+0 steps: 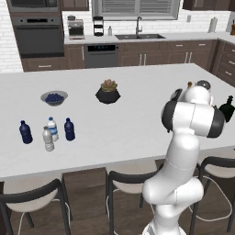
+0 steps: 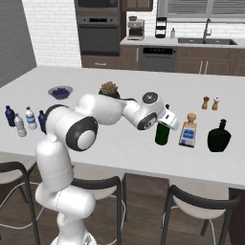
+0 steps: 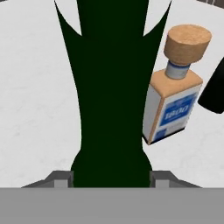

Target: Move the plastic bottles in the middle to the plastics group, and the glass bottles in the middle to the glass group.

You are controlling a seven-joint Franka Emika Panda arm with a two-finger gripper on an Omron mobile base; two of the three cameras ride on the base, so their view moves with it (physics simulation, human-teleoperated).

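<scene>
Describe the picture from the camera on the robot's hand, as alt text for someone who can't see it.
A dark green glass bottle rises up the middle, seen from very close, with the claw shut on its neck at the bottom edge. To its right on the white counter stands a squarish clear bottle with a blue label and tan stopper, and beside that the edge of a black bottle.

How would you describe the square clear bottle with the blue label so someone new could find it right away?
Start at the long white island counter and go to the end with three bottles in a row near the front edge. The square clear bottle stands in the middle, between the green bottle and the squat black bottle. Only it has flat sides, a blue label and a tan stopper.
</scene>
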